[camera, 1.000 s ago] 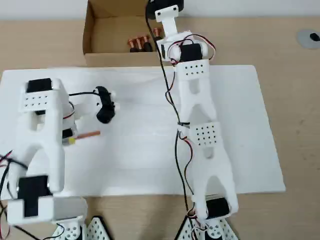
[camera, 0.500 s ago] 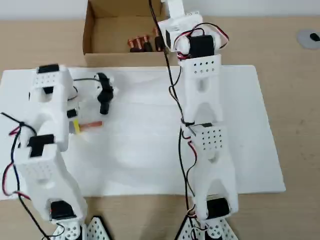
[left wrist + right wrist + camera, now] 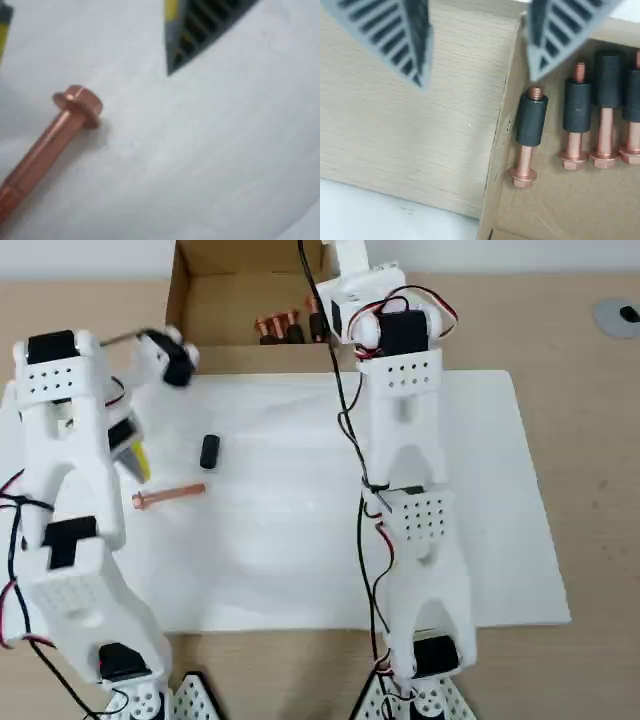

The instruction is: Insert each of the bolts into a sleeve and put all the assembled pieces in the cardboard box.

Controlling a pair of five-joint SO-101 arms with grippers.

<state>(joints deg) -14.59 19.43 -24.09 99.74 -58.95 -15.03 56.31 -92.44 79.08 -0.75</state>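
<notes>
One bolt (image 3: 168, 496), one sleeve (image 3: 209, 452), seemingly four boxed assemblies (image 3: 529, 120).

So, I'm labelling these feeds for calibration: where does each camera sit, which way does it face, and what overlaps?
High view: fixed above the table, looking down on the white mat, cardboard box and both arms.
Left wrist view: on the left arm, facing down at the loose bolt on the mat; the open left gripper shows.
Right wrist view: on the right arm, facing down at the box's wall and the assembled pieces; the open right gripper shows.
Shared: the high view also shows that bolt and those pieces.
</notes>
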